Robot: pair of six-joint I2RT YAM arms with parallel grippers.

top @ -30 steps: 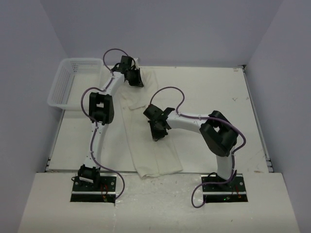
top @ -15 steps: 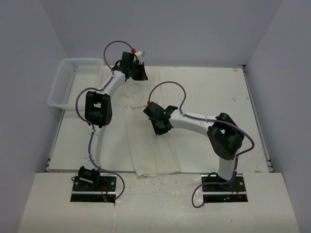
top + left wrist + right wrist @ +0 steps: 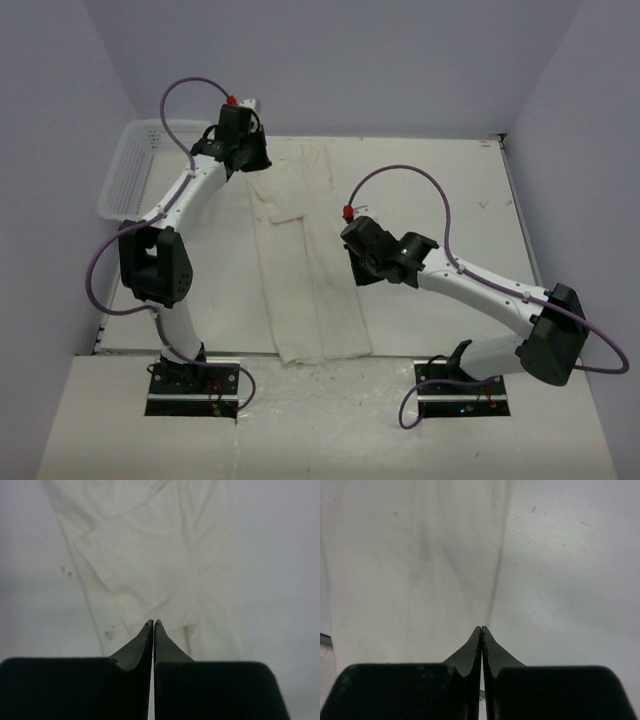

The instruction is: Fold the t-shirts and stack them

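Note:
A white t-shirt lies on the table as a long narrow strip, running from the back edge to the front edge. My left gripper hovers over the strip's far left corner, shut and empty. In the left wrist view its shut jaws hang above the wrinkled, stained shirt. My right gripper is shut and empty, just right of the strip's middle. In the right wrist view its tips sit above the shirt's right edge, with smooth cloth to the left.
A white plastic basket stands at the table's back left corner. Bare white tabletop spreads to the right of the shirt. Grey walls close in the back and both sides.
Both grippers have come up off the shirt. The left one has swung back and left toward the basket; the right one has moved right, off the strip. The shirt lies still.

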